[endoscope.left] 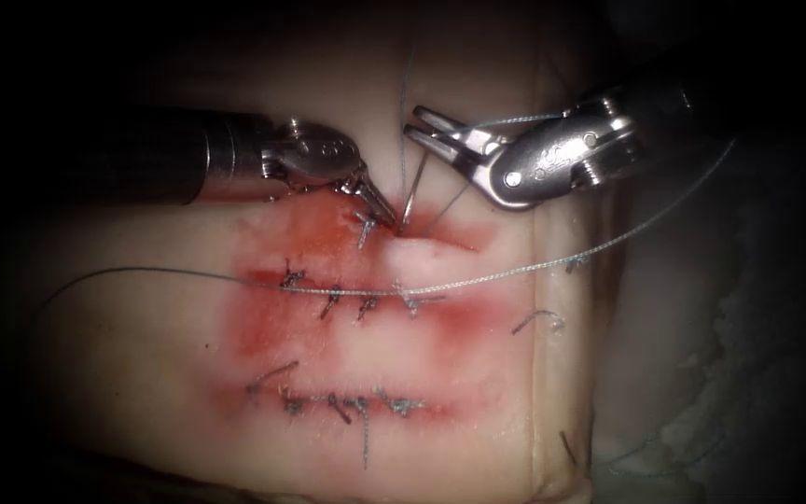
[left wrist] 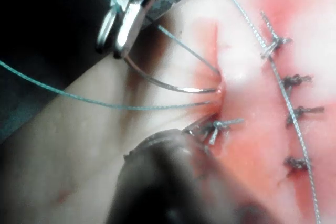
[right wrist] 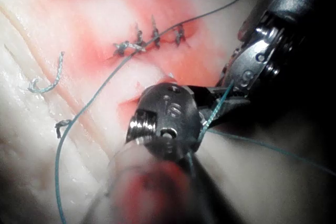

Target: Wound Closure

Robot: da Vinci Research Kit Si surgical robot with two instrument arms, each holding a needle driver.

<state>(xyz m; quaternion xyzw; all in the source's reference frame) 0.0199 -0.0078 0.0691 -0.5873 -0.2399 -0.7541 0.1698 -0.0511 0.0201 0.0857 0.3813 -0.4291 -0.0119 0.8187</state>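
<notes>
The tissue [endoscope.left: 170, 364] has a partly closed top cut [endoscope.left: 440, 239] with one stitch [endoscope.left: 364, 227] at its left end. The curved needle [endoscope.left: 412, 191] stands with its point in the cut's edge [left wrist: 218, 91]. Its tail end rises to the tips of my right tool [endoscope.left: 414, 122], whose jaws look slightly parted around it [left wrist: 116, 45]. My left tool [endoscope.left: 382, 211] comes in from the left. Its jaws are shut and their tips touch the tissue just left of the needle, beside the stitch [left wrist: 220, 125]. Thread [endoscope.left: 478, 280] trails from the needle across the tissue.
Two lower cuts carry several stitches each [endoscope.left: 366, 303] [endoscope.left: 356, 406]. A loose cut end of thread [endoscope.left: 538, 322] lies right of them. The long thread sweeps from the left [endoscope.left: 95, 277] up to the right [endoscope.left: 701, 177]. Red fluid [endoscope.left: 272, 327] stains the tissue around the cuts.
</notes>
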